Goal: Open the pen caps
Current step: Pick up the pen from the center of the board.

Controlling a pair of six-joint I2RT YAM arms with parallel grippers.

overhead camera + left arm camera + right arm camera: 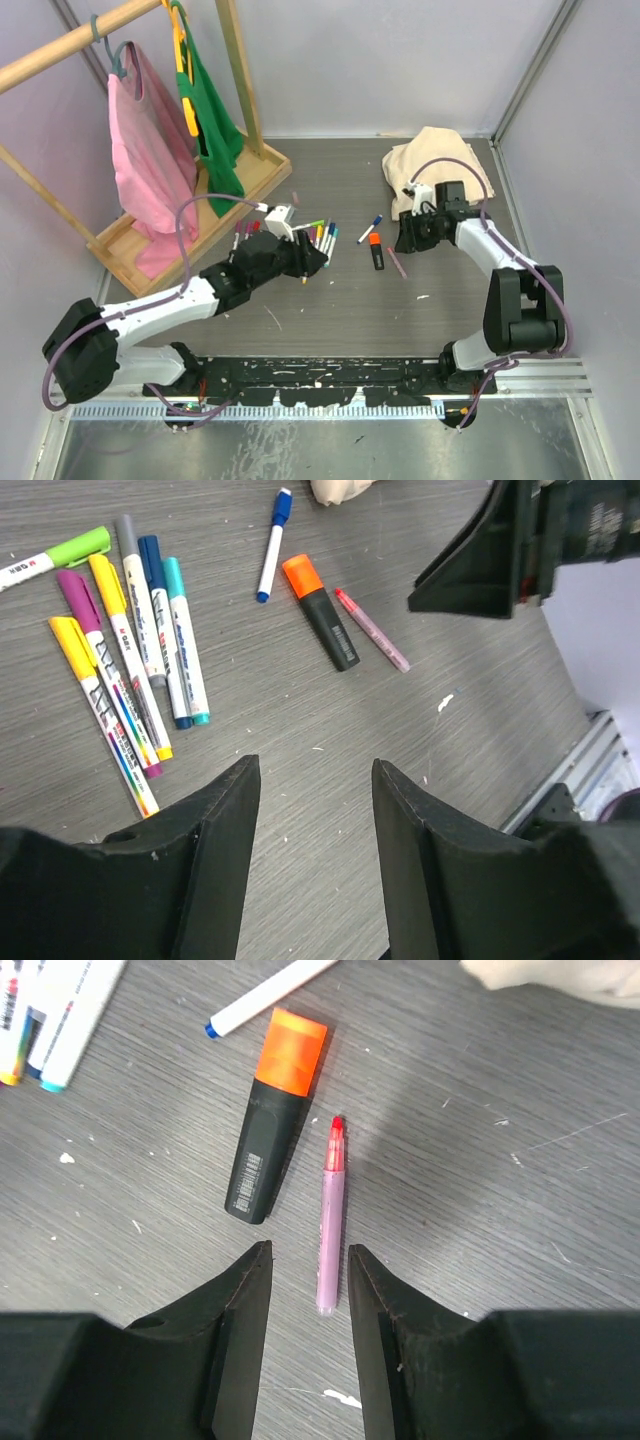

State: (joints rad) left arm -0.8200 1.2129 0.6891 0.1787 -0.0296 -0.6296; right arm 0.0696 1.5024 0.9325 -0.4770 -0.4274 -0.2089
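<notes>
Several white-barrelled markers lie side by side on the grey table, with caps in yellow (72,640), purple (75,590), green (80,548), navy (150,555) and teal (173,575); the group also shows in the top view (322,236). A blue-capped pen (283,505) lies apart. A thin pink pen (332,1225) with a red tip lies beside a black highlighter with an orange cap (293,1050). My left gripper (315,765) is open and empty, over the marker group. My right gripper (308,1248) is open, its fingertips either side of the pink pen's near end.
A wooden clothes rack (190,225) with pink and green garments stands at the back left. A beige cloth (435,160) lies at the back right, behind my right arm. Walls close the table on three sides.
</notes>
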